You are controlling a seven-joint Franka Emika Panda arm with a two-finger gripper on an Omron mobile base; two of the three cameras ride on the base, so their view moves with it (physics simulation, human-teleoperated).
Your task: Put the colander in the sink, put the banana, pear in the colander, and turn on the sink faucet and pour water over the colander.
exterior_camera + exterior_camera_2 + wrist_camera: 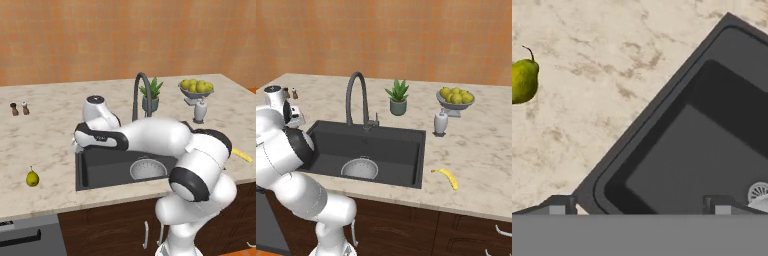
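Your tool [639,207] hangs with jaws apart over the sink's [712,165] left rim, the pear [523,80] on the desk [587,100] nearby.

Colander [360,168] in sink [401,145]; pear [32,178], banana [447,177] on counter.

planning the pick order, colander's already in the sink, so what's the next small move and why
Probably swing the open gripper left toward the pear. The colander sits empty in the sink, the jaws hold nothing, and the pear lies nearer on the counter than the banana.
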